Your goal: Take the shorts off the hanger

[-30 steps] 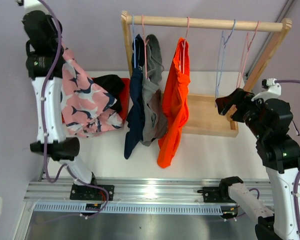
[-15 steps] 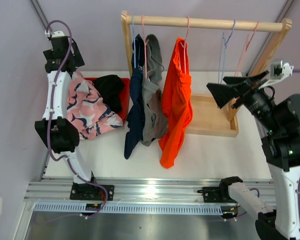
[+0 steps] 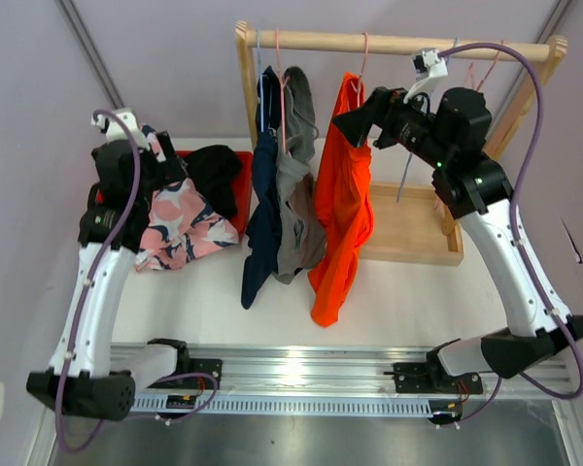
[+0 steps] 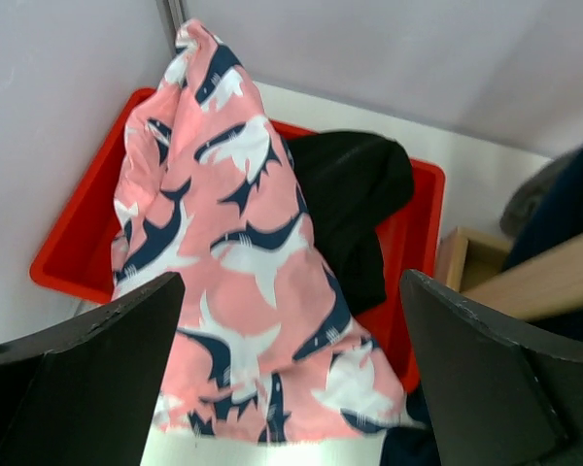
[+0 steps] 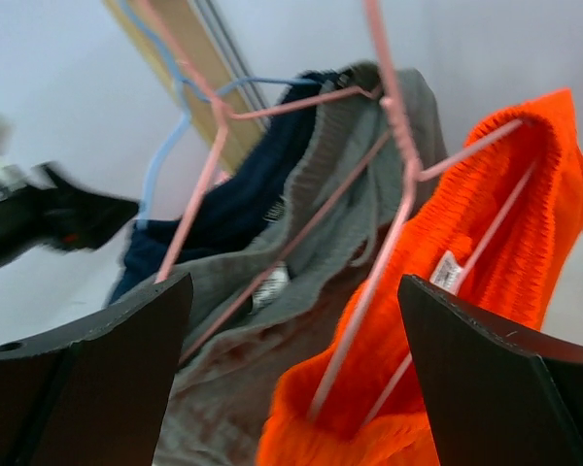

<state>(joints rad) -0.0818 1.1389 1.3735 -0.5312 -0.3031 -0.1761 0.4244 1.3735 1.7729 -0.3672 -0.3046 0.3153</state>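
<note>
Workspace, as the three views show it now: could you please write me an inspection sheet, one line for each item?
Surface: white table, carrying the rack and the bin.
Job's things: navy shorts, grey shorts and orange shorts hang on the wooden rack; black shorts lie in the red bin; pink shorts drape over its edge.
Clutter: one bare blue hanger and one bare pink hanger on the rack.
Grippers: left gripper open above the pink shorts; right gripper open, facing the orange shorts' pink hanger.
Cables: a purple cable loops along each arm.
Surroundings: lilac walls; metal rail at the near edge.
</note>
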